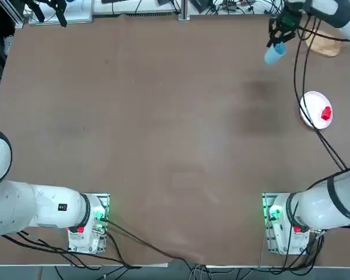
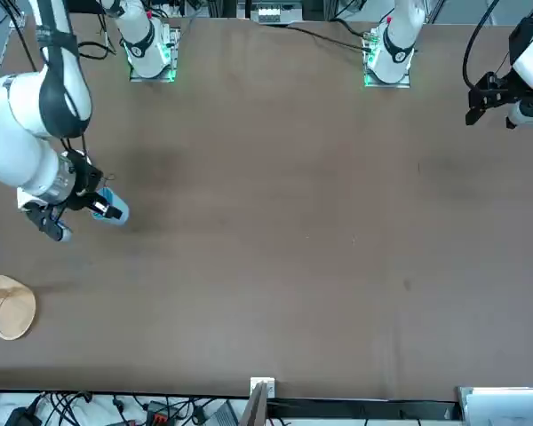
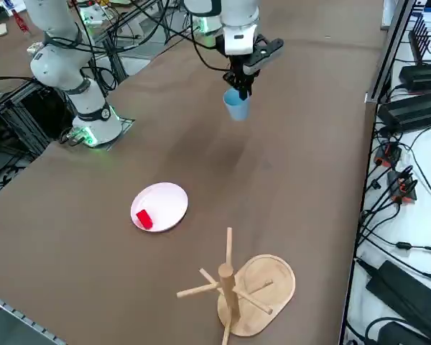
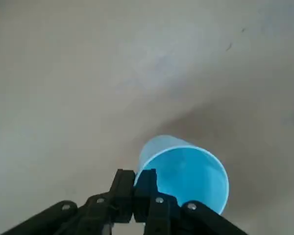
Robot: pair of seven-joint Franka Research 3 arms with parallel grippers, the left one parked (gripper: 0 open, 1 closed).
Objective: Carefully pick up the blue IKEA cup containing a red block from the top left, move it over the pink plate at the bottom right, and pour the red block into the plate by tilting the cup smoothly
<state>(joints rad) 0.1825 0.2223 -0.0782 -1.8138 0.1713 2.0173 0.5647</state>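
Observation:
My right gripper [image 3: 238, 92] is shut on the rim of the blue IKEA cup [image 3: 235, 106] and holds it in the air, clear of the table. In the top view the cup [image 1: 275, 53] is at the upper right, up and left of the pink plate [image 1: 309, 104]. The right wrist view looks into the cup [image 4: 186, 171], and nothing lies inside; one wall is pinched between my fingers [image 4: 122, 188]. The red block [image 1: 326, 113] rests on the plate near its rim. From the right side the block [image 3: 144, 218] sits on the plate [image 3: 169, 200].
A tan wooden stand with pegs on an oval base [image 3: 262, 287] stands near the table's right edge, beyond the plate; it also shows in the front view [image 2: 7, 306]. Cables hang from my right arm over the plate [image 1: 306, 87]. Brown tabletop [image 1: 163, 116] stretches to the left.

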